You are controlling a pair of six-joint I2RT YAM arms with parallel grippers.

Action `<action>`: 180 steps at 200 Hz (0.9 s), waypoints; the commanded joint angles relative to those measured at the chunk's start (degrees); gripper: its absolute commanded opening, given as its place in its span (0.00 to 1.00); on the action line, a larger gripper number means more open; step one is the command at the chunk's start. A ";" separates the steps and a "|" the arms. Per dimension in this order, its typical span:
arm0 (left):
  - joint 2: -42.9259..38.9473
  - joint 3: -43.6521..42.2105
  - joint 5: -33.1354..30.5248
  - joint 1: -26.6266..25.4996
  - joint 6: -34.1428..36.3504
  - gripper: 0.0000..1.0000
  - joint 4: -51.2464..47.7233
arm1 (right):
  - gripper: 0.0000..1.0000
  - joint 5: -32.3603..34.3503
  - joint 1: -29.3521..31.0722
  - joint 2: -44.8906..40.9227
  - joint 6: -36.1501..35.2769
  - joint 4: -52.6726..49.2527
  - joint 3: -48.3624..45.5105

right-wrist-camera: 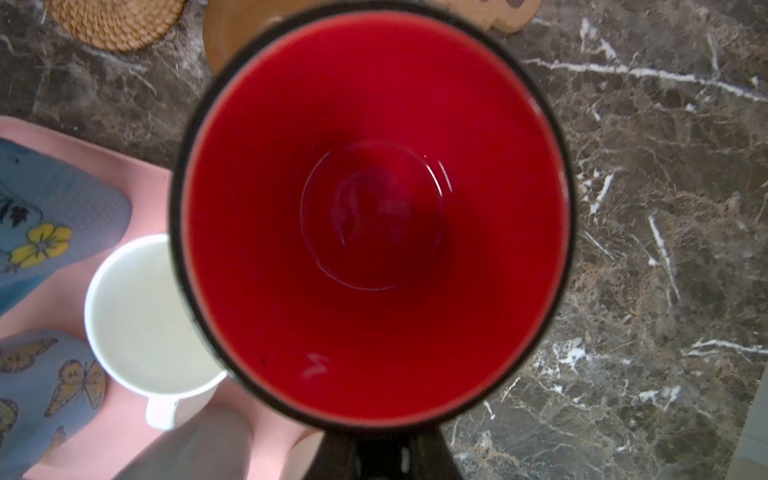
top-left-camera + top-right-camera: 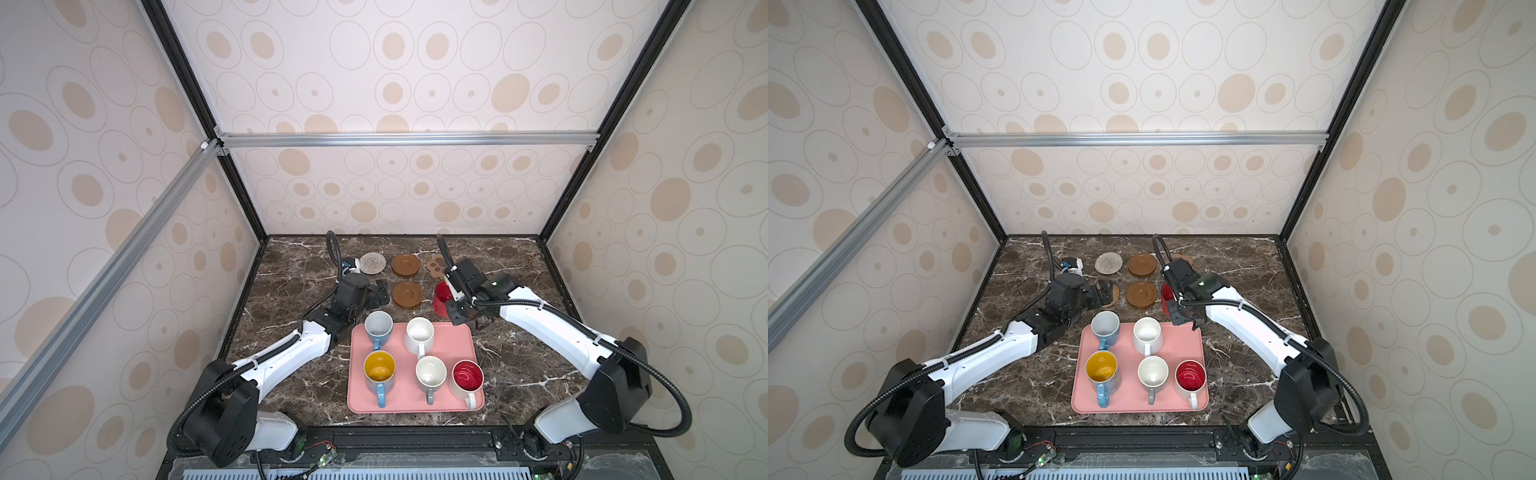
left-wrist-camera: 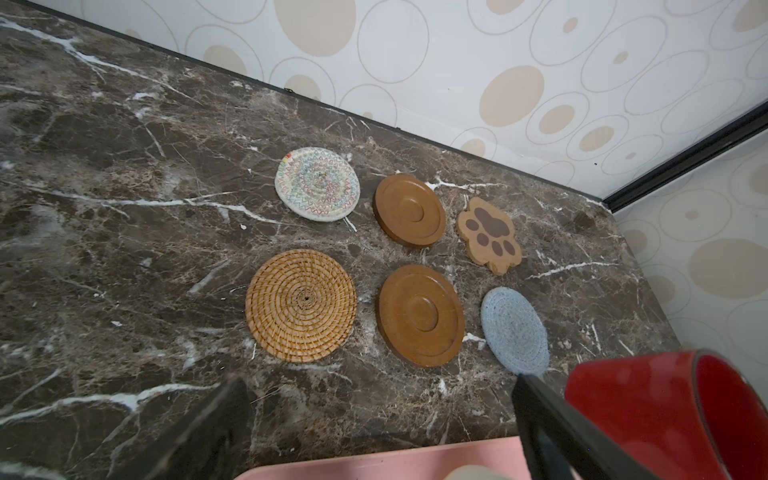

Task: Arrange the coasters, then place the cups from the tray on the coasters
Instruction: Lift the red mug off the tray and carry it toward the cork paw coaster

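Note:
Six coasters lie in two rows in the left wrist view: grey-white woven (image 3: 317,189), brown disc (image 3: 409,210), paw-shaped (image 3: 490,235), tan rattan (image 3: 301,305), second brown disc (image 3: 420,316), pale blue (image 3: 514,330). My right gripper (image 2: 451,305) is shut on the all-red cup (image 2: 441,296), held upright just beyond the pink tray (image 2: 415,409) and close to the pale blue coaster. That cup (image 1: 374,208) fills the right wrist view. My left gripper (image 2: 381,291) hangs open and empty over the rattan coaster (image 2: 1113,294). Several cups stand on the tray, among them a blue one (image 2: 379,328).
On the tray also stand a white cup (image 2: 419,334), a yellow-lined blue cup (image 2: 379,370), another white cup (image 2: 431,374) and a red-lined white cup (image 2: 467,378). Booth walls close the marble table (image 2: 291,282) at the back and sides.

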 commanded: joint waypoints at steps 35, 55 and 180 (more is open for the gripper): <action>-5.92 0.62 0.30 -0.31 1.53 1.00 -6.57 | 0.05 0.63 -4.41 9.69 -3.33 1.57 12.66; -7.24 -0.33 -0.54 -0.21 0.83 1.00 -7.95 | 0.04 -0.37 -6.32 13.47 -4.41 0.51 16.96; -4.60 -0.81 5.03 1.17 -0.06 1.00 -7.52 | 0.05 -9.91 -14.42 34.58 -21.59 -2.73 42.11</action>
